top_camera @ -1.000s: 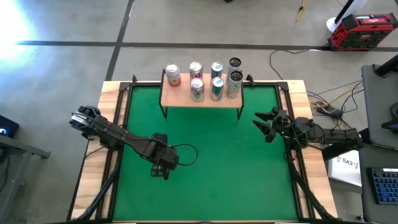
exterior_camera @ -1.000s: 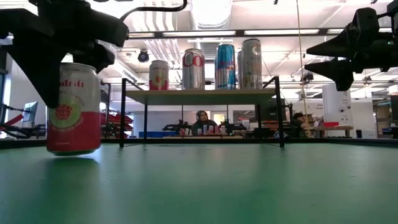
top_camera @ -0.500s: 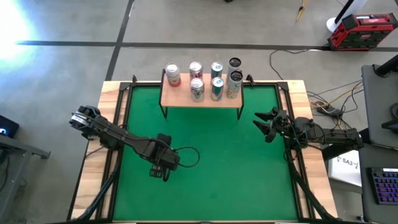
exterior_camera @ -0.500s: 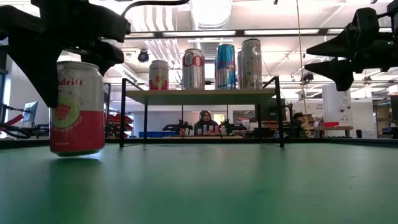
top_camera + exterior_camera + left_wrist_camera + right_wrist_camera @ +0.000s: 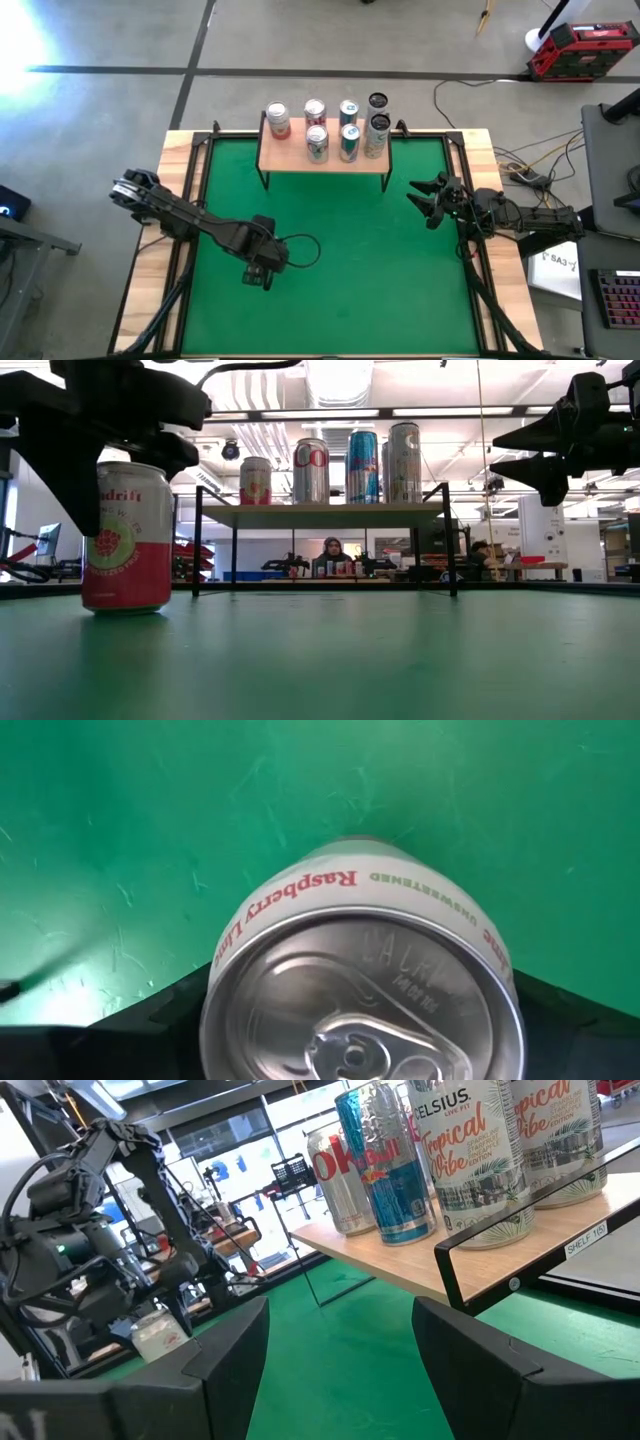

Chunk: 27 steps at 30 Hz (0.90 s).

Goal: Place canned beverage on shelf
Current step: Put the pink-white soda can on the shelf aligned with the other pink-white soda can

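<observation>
My left hand (image 5: 110,435) gripped the raspberry can (image 5: 127,537) on the tabletop (image 5: 340,250); lifting straight seemed wisest before heading for the shelf (image 5: 322,159).

Open mat (image 5: 340,240) (cans (image 5: 345,128) crowding shelf (image 5: 325,157))

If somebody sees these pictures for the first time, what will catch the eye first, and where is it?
First comes the red and white raspberry can, standing on the green mat at the front left with the left gripper closed around its top. Next is the shelf at the far edge of the mat, with a cluster of cans on it. The right gripper hangs open at the mat's right side, holding nothing.
</observation>
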Each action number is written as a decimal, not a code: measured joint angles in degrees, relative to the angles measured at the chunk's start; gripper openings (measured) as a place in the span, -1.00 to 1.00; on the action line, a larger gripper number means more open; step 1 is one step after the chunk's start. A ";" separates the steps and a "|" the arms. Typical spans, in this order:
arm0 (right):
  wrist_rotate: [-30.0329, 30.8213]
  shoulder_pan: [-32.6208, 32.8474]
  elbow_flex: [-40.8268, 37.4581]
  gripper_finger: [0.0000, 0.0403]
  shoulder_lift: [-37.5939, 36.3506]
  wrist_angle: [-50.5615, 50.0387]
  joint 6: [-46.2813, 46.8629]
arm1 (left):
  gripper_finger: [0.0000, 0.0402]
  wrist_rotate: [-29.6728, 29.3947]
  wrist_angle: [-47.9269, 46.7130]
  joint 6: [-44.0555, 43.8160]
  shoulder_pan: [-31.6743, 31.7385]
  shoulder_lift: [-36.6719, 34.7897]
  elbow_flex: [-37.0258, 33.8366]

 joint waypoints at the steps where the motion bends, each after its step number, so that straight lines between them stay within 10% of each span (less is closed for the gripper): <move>1: -0.01 -0.02 0.00 0.18 0.00 0.00 0.01 | 0.53 0.00 -0.29 -0.95 0.00 0.05 0.26; 27: 0.00 -0.02 0.01 0.18 0.00 0.00 0.01 | 0.98 -1.25 -2.47 -37.35 -0.04 0.32 2.37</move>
